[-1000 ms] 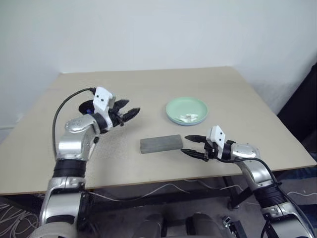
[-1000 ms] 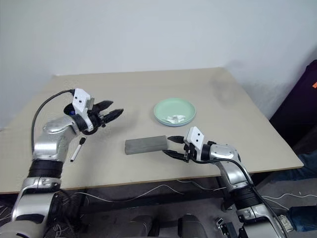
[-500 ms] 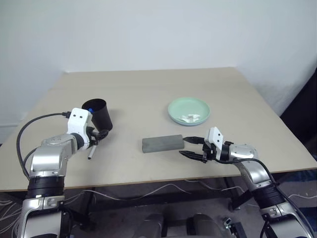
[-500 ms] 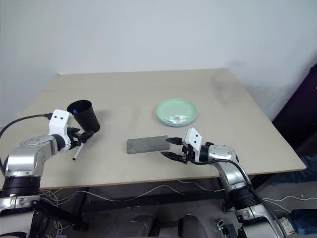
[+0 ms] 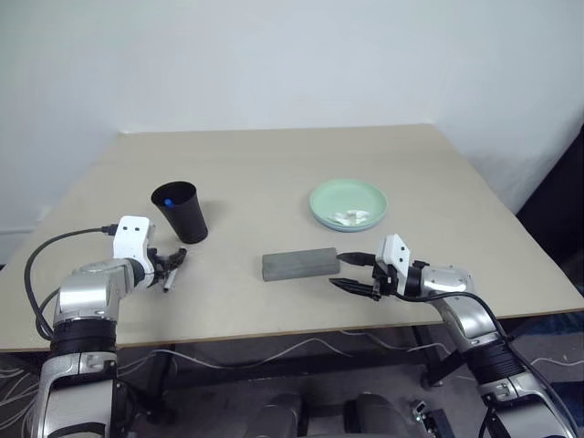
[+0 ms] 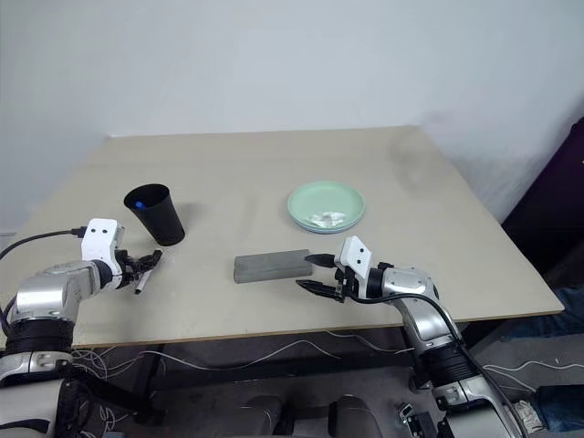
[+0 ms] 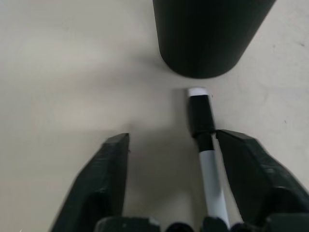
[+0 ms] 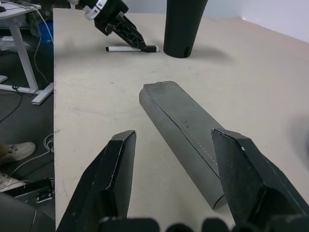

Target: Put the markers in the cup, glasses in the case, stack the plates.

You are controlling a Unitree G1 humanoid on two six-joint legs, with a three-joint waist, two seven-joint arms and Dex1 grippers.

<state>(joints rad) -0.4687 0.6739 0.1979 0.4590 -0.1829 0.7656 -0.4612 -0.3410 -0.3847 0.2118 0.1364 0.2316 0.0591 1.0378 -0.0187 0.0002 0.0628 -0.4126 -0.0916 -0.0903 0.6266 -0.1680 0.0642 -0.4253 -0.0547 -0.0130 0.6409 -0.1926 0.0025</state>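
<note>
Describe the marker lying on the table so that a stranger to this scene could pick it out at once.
Start from the beige table and find the black cup near its left side. Just in front of the cup, toward the robot, lies the marker, between the open fingers of the left gripper. It is slim, white-bodied with a black cap, far thinner than the cup or the grey case.

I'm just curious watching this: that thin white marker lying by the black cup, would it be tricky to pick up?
Probably a little. The marker looks slim, round and smooth, so it may roll or slip as the left gripper fingers close around it. It looks stiff and likely light, so it should lift without bending. It lies close to the cup, which could tip if nudged.
</note>
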